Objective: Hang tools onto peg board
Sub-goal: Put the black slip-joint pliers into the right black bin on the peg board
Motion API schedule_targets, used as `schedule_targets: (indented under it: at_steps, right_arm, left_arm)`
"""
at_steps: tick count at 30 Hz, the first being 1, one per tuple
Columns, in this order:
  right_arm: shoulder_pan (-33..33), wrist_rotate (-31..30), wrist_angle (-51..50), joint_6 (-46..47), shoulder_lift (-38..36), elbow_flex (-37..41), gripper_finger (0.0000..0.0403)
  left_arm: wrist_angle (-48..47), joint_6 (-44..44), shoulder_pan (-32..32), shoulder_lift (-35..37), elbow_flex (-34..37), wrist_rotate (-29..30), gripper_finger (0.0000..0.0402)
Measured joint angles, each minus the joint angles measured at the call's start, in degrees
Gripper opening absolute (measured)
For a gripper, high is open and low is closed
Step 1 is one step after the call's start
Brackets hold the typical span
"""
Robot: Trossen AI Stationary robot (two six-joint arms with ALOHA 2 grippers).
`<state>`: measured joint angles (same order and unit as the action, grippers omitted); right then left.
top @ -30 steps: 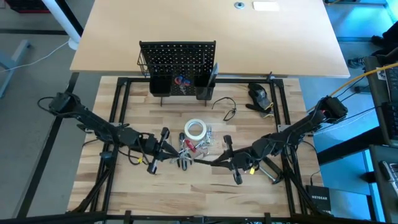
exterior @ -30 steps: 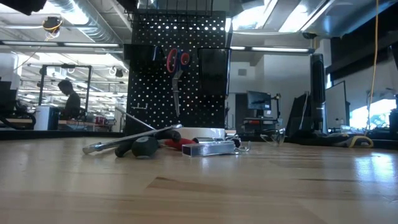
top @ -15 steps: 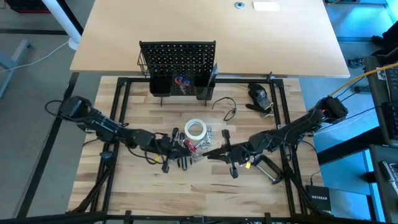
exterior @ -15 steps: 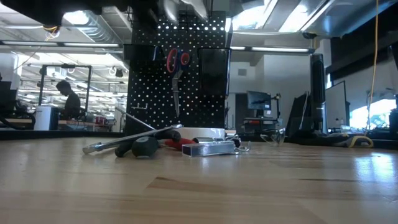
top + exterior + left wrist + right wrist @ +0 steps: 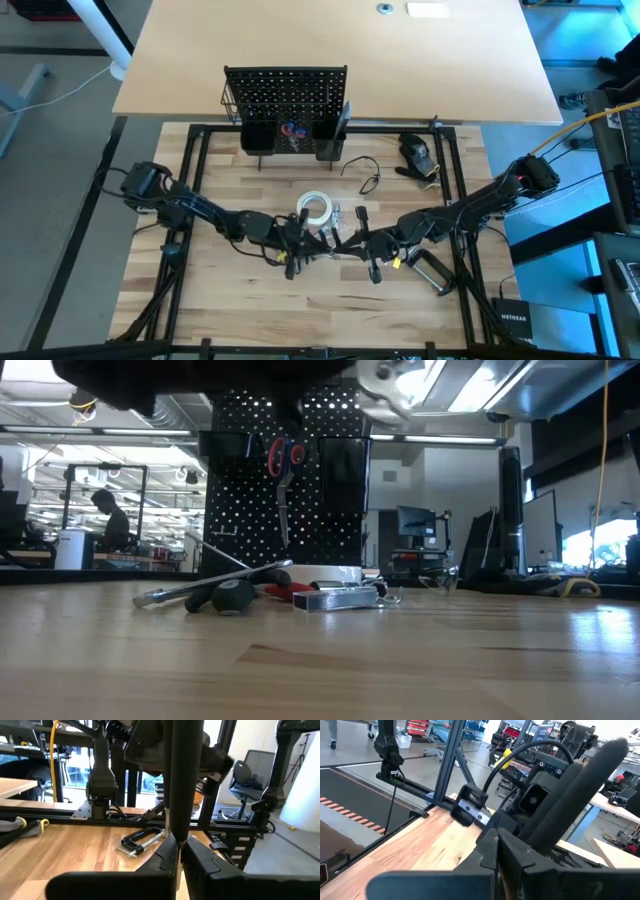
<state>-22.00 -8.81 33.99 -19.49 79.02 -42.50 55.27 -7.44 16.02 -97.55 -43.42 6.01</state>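
Over the tool pile — both arms' fingers, left and right, closed on a black-handled tool.

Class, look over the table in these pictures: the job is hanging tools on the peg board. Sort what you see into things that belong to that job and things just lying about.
Belong to the job:
- peg board
- red-handled scissors, already hanging on it
- white tape roll
- spirit level
- C-clamp

Just lying about:
- black-and-grey work gloves with yellow edging
- glasses with thin black frames
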Motion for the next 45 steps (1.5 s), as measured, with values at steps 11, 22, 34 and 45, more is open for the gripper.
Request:
schedule_targets:
  at_steps: [11, 22, 34, 45]
  right_arm:
    - [0.00, 0.00, -0.26, 0.10, 0.00, -0.04, 0.0012]
    - [-0.09, -0.20, 0.12, 6.33, -0.16, -0.04, 0.0012]
    - [-4.19, -3.04, -23.33, 17.26, -7.48, -5.96, 0.0111]
    - [-4.61, -15.77, -40.39, 29.57, -8.89, -11.34, 0.0194]
  left_arm:
    - [14.34, 2.45, -1.17, -6.15, -1.44, 0.34, 0.0002]
    - [18.05, 1.99, -1.94, -7.89, -1.51, -0.02, 0.0002]
    - [16.71, 1.84, -1.74, -7.89, -1.51, -0.01, 0.0002]
    - [14.89, 1.44, -1.31, -7.88, -1.51, 0.01, 0.0003]
